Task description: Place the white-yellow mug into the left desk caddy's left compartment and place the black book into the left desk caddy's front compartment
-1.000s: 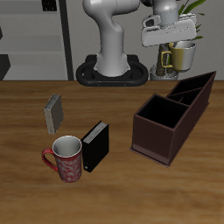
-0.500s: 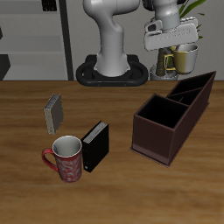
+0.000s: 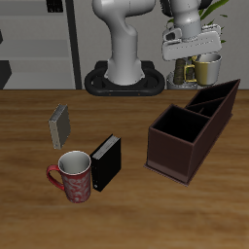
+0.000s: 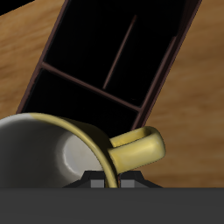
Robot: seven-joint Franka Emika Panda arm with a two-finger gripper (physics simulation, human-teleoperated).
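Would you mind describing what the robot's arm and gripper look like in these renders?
The arm is glossy white with rounded segments, rising from a dark rounded base plate. The gripper is a pale grey-white block with short fingers. No cables or markings are discernible.

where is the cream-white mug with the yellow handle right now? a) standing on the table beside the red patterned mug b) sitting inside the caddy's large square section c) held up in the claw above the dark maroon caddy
c: the cream-white mug with the yellow handle hangs in the claw, clear of the table, and the wrist view looks past it down into the dark maroon caddy.
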